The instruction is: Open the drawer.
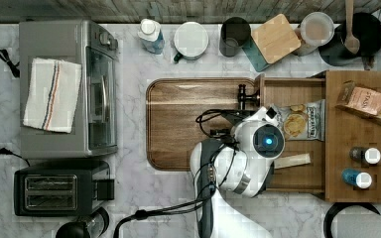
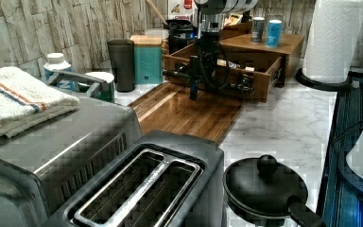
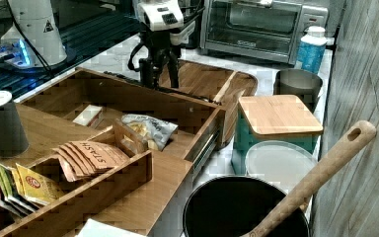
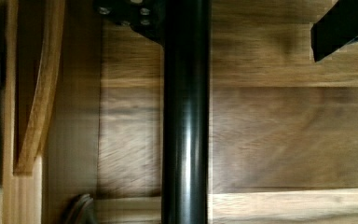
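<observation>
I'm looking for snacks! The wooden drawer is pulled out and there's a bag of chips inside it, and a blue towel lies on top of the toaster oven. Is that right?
Almost. The drawer is pulled out and the bag of chips lies inside it, but the towel on the toaster oven is white with thin stripes, not blue. The top view shows this.

Medium-brown wooden drawer (image 1: 292, 94) pulled well out over the cutting board; black bar handle (image 4: 185, 121) across its front
</observation>
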